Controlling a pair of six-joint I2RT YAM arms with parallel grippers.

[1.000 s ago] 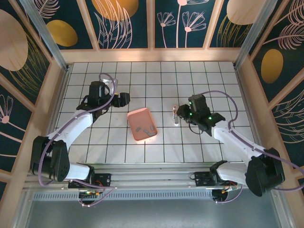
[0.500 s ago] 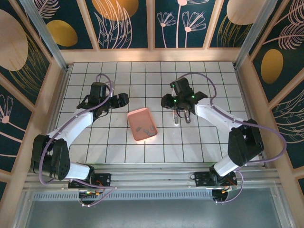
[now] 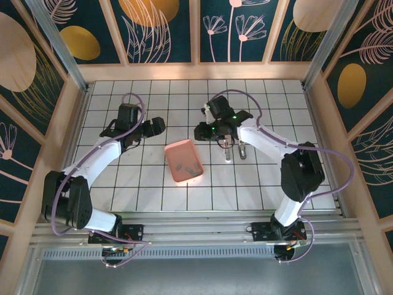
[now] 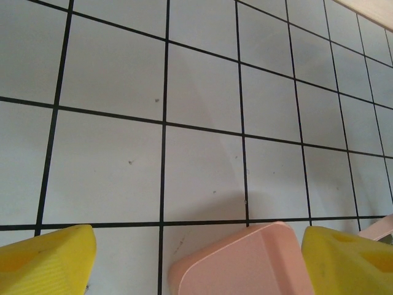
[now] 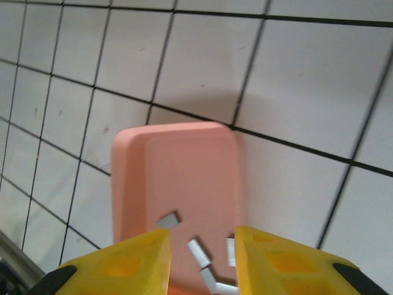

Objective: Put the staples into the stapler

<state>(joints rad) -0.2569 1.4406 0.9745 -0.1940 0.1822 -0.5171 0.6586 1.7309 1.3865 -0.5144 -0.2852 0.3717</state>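
Note:
A salmon-pink tray (image 3: 180, 153) lies mid-table with several small grey staples (image 3: 187, 166) in it. The small stapler (image 3: 228, 150) lies on the tiles to the tray's right. My right gripper (image 3: 200, 131) hovers off the tray's far right corner, left of the stapler. In the right wrist view its yellow fingers (image 5: 123, 267) stand a little apart with nothing between them, the gripper (image 5: 202, 265) looking down on the staples (image 5: 199, 253) in the tray (image 5: 184, 166). My left gripper (image 3: 156, 126) is wide open beyond the tray's far left corner, which lies between the fingers (image 4: 46, 261) in the left wrist view.
White tiled tabletop (image 3: 276, 178) with a black grid, walled by wooden panels at the back (image 3: 196, 71) and both sides. The right arm's forearm (image 3: 264, 140) stretches over the tiles behind the stapler.
The right arm has swung from the stapler's right side across to its left, ending beside the tray's far corner. The left gripper has opened a little wider and shifted slightly away.

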